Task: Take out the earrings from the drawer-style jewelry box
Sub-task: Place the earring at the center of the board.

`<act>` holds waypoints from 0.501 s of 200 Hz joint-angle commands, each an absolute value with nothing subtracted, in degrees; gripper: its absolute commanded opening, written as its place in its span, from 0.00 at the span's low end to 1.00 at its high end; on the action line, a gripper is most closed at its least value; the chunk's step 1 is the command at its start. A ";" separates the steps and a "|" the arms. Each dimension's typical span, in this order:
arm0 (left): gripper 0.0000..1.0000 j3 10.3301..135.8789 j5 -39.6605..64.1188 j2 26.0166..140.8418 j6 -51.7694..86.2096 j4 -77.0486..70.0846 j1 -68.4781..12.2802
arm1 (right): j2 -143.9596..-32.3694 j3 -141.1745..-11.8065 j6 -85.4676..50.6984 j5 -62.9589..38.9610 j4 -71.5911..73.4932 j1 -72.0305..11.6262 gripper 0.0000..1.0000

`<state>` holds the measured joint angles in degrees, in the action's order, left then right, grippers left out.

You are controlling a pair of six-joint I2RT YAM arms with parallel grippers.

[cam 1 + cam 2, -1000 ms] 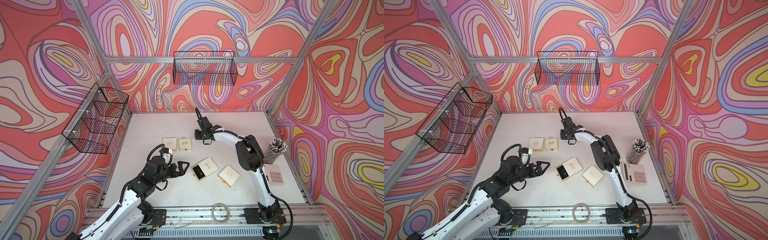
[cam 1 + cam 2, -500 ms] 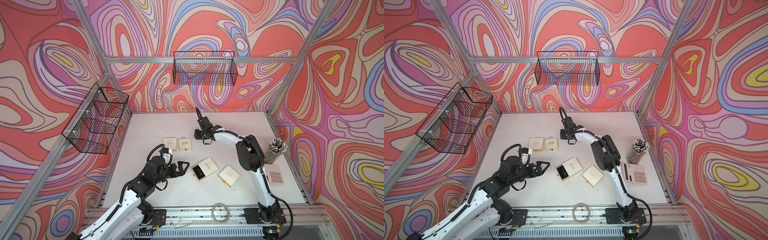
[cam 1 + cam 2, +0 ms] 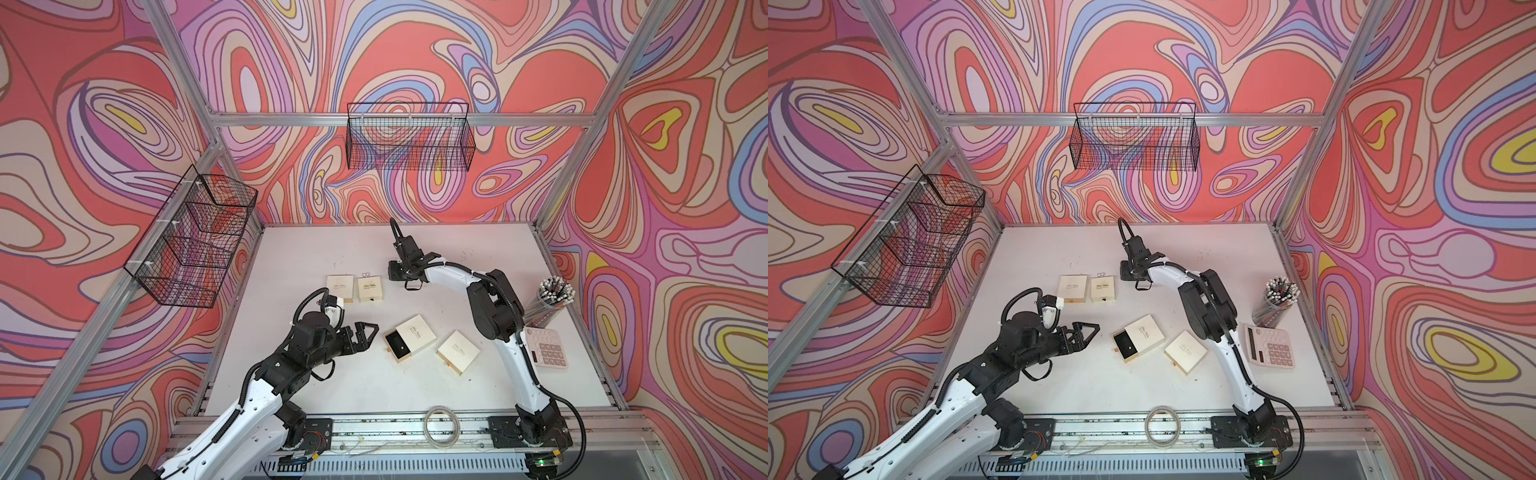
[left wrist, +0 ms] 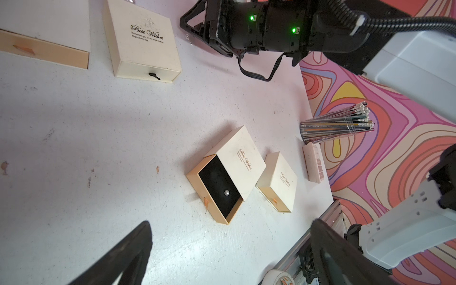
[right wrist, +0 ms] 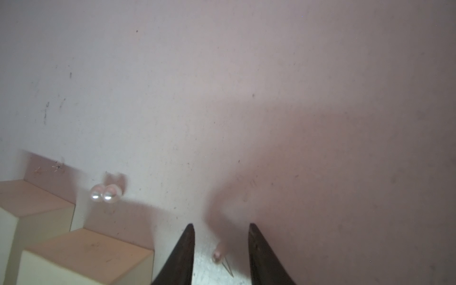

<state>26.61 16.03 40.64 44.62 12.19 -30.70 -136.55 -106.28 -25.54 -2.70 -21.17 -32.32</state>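
The right gripper [image 5: 220, 225] stands with its jaws partly open, straddling one pearl stud [image 5: 217, 255] that lies on the table [image 5: 296, 98]. Neither finger appears to touch the stud, so nothing is held. The gripper is at far centre, just right of two closed cream boxes [image 3: 370, 289]. Two more pearl earrings [image 5: 103, 193] lie touching each other at the boxes' far edge.

The left gripper [image 3: 369, 336] is spread fully and empty. It hovers just left of the jewelry box [image 4: 234, 153] at near centre. The drawer [image 4: 195, 176] is pulled out, and one pearl [image 4: 226, 193] sits on its black lining.

Judged step: setting down a removed stud beside the others.

Next move: lift the right gripper straight clear without dragging the stud. Then take the drawer pearl with a narrow, centred pinch, keeping the box from sliding.
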 commanded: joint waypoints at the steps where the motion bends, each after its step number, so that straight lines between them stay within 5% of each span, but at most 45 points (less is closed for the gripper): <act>1: 1.00 26.85 16.06 40.95 44.91 11.52 -30.33 | -136.90 -106.72 -26.10 -4.08 -23.21 -31.75 0.37; 100: 1.00 27.55 16.70 41.57 44.57 11.12 -30.30 | -127.24 -107.74 -23.82 -7.04 -25.33 -31.50 0.38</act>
<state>26.61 16.16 41.39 44.60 12.16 -30.65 -135.15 -108.71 -25.08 -6.50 -24.58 -31.68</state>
